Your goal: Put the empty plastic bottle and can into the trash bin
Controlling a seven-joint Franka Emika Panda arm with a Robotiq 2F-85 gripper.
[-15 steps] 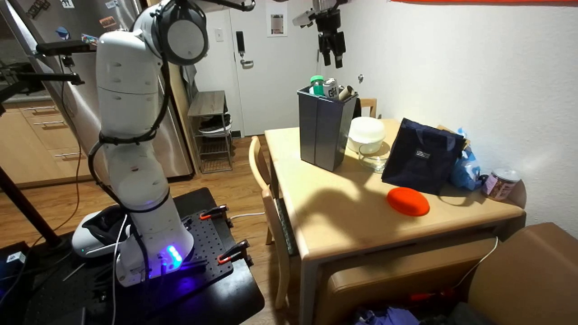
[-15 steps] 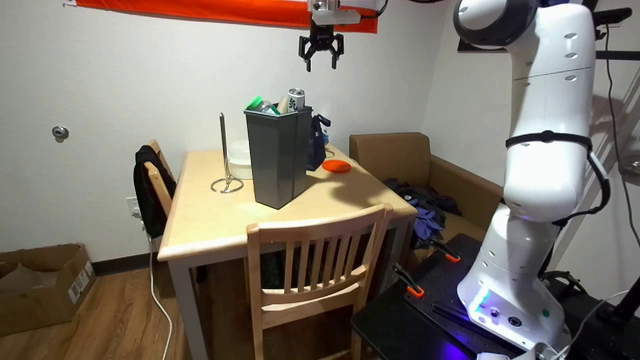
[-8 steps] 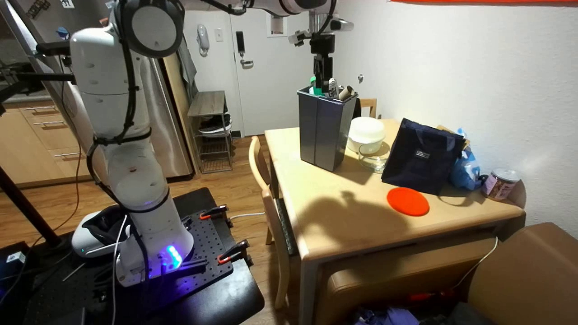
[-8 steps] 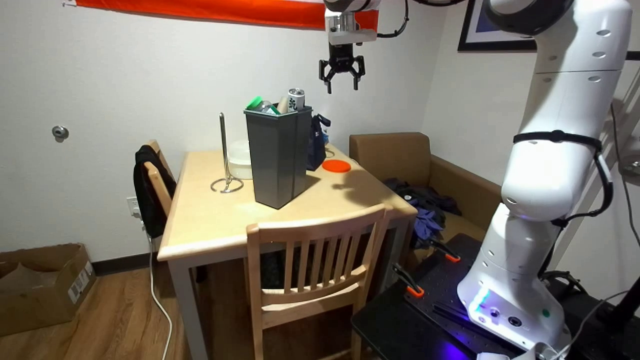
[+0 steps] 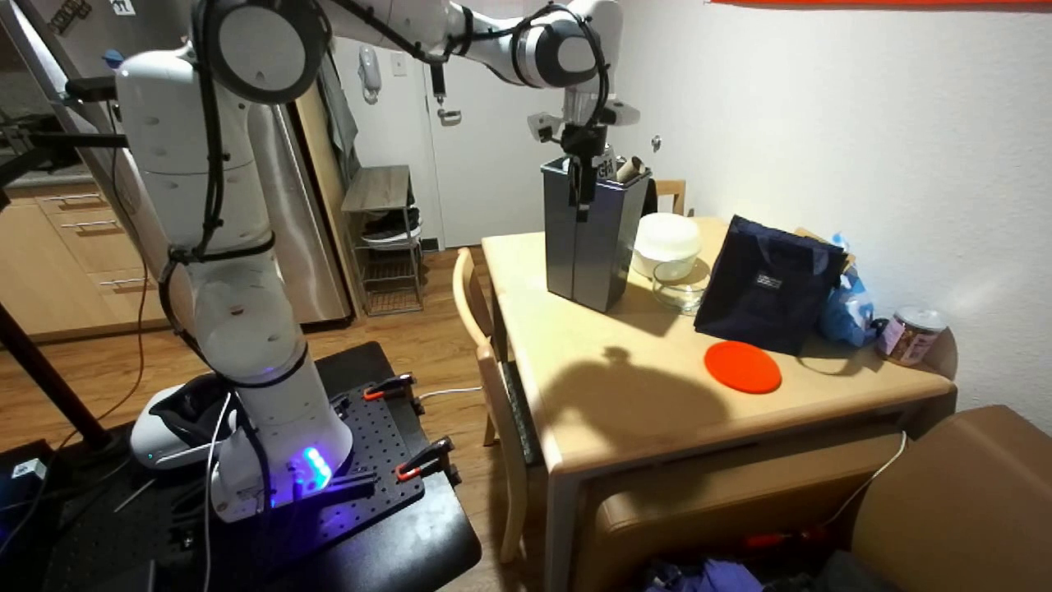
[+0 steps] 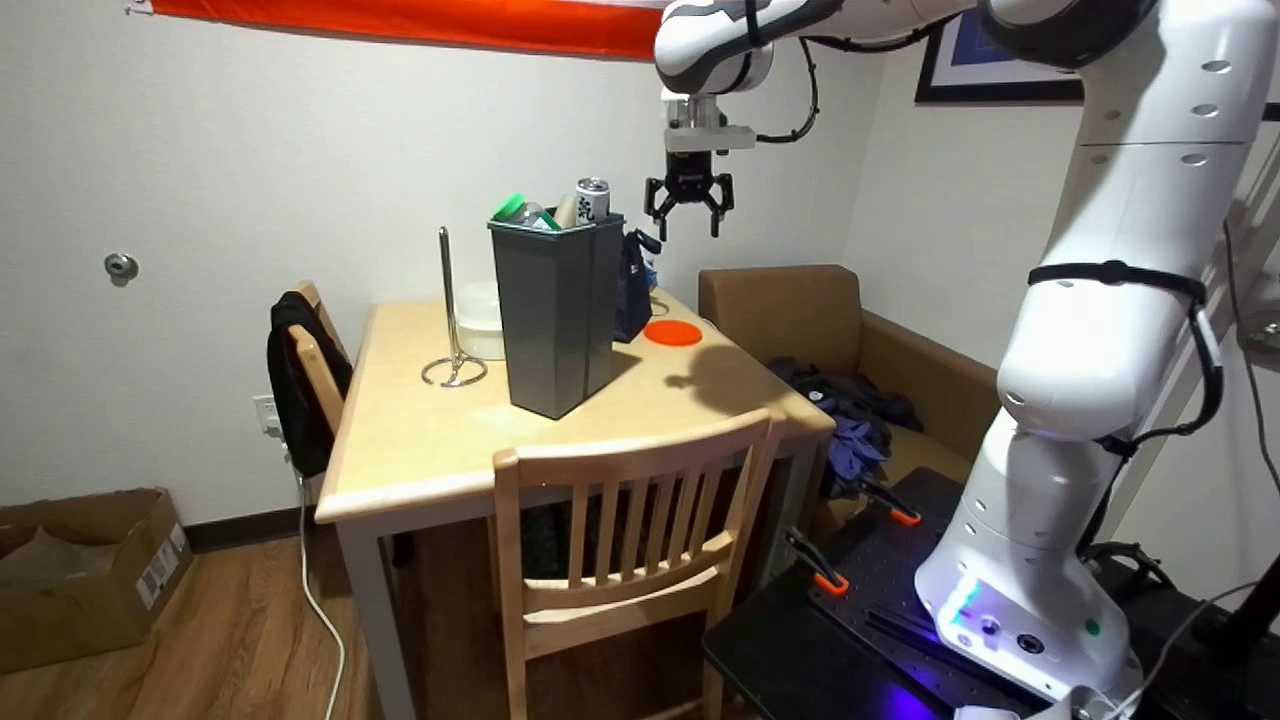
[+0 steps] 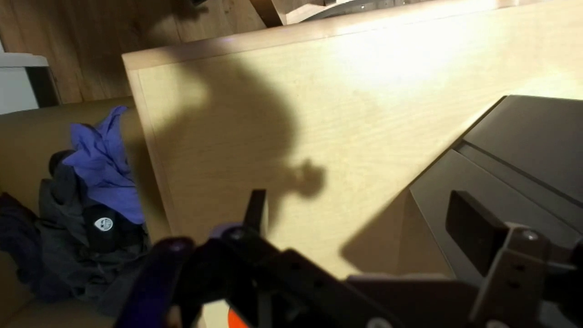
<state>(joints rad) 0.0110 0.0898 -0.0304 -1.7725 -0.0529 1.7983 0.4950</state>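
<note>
Both exterior views: set back, angled down, sharing pale rectangular wooden table [image 5: 649,349]. Wrist view: nearer, facing down.

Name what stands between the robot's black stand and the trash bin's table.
A wooden chair stands between the black stand and the table with the trash bin; both exterior views show it.

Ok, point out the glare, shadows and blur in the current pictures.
Wrist view: white glare washes out part of the table, a rounded shadow darkens another part, and the gripper looks soft in its nearest parts. Both exterior views: that shadow shows too, and blue-violet light glows on the robot's base.
</note>
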